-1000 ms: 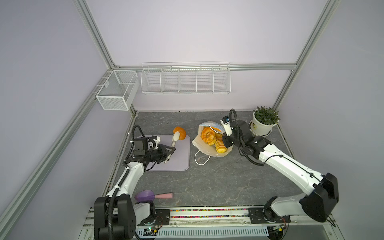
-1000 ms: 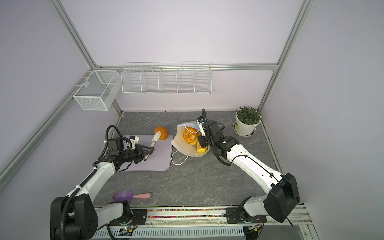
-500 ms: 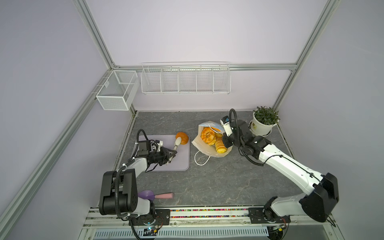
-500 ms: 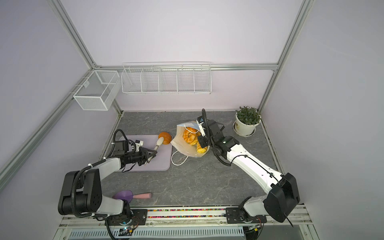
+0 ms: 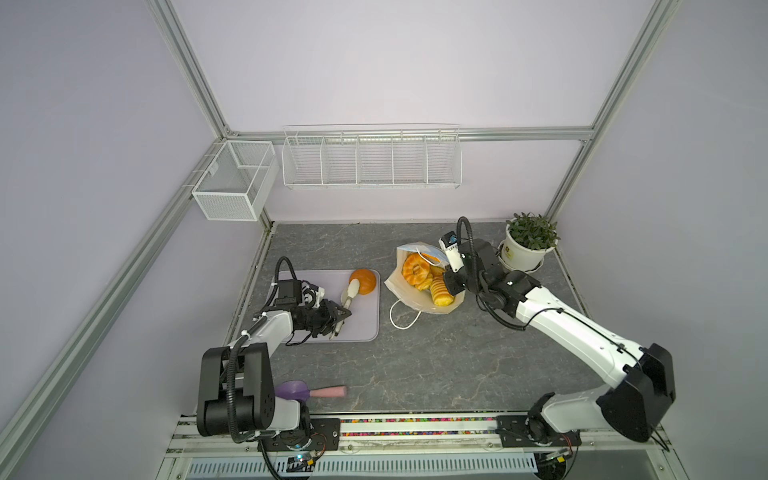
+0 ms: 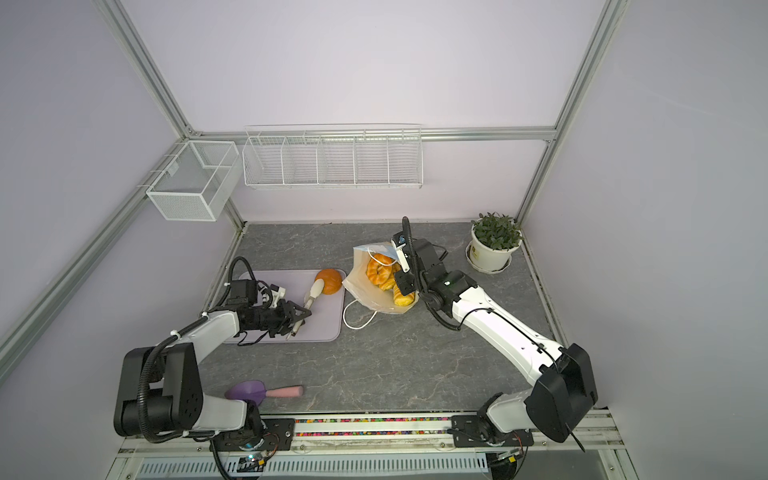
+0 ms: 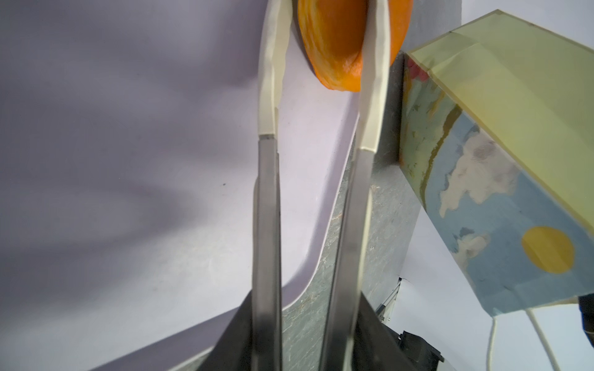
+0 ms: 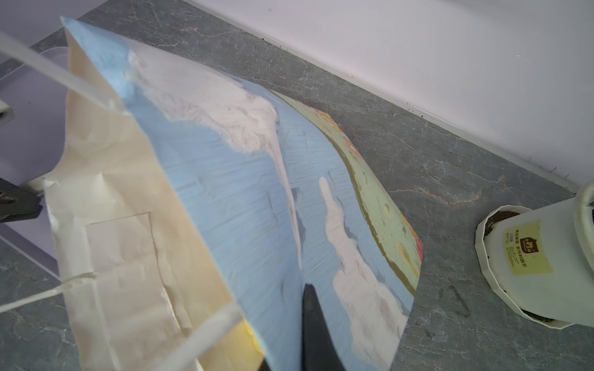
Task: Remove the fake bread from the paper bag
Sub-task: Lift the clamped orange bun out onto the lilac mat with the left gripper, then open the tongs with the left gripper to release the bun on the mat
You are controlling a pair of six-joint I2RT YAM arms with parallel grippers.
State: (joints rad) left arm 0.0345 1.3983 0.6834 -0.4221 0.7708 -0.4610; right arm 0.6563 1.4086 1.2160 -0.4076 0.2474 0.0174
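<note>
The grey worktop point(image 5: 436, 353) carries a lilac mat point(image 5: 368, 328), the paper bag point(image 5: 397, 284) just beside it, and a potted plant point(image 5: 524, 249). A purple scoop point(image 5: 293, 390) lies near the front.

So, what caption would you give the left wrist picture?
Cream-tipped tongs reach an orange bun on the lilac mat, paper bag alongside.

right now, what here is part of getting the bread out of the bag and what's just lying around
Job: paper bag, pinched by the right gripper; braided ring and ridged loaf inside it; round bun between the tongs in the left gripper, at the lilac tray's corner.
Lying about: potted plant, purple scoop, wire rack, mesh basket.
</note>
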